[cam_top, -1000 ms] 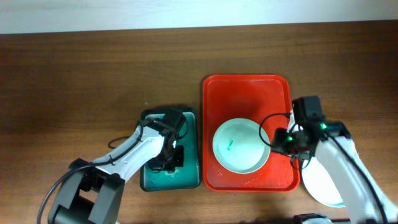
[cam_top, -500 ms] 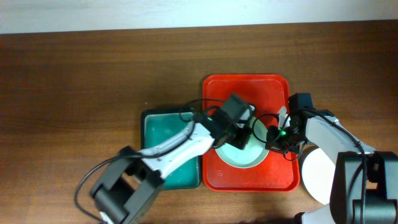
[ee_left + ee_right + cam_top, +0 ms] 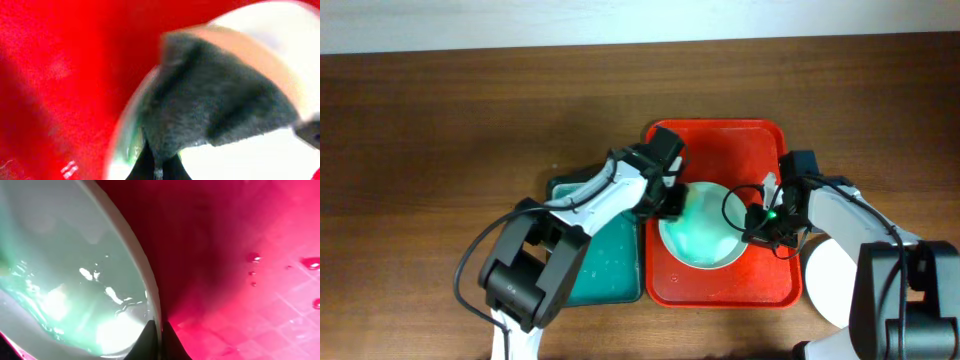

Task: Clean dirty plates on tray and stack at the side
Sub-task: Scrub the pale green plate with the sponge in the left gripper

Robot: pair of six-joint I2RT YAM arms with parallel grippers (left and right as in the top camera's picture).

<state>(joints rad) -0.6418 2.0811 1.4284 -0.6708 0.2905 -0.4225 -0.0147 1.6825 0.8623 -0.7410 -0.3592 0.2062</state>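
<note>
Two white-and-black arms being viewed from above and from their own wrists.

The left arm (image 3: 603, 196) and the right arm (image 3: 840, 212) are being shown as smooth white link shells joined by blocky black joint housings. Thin black cables (image 3: 725, 207) are being carried in loose loops beside the links. A small green light (image 3: 770, 213) is being displayed close to the right hand (image 3: 757, 220), while the left hand (image 3: 672, 197) is being seen as black and boxy. In the wrist views only dark, tapered fingertips (image 3: 146, 341) are being shown at the lower edge; those of the left hand (image 3: 152, 165) are being blurred.
</note>
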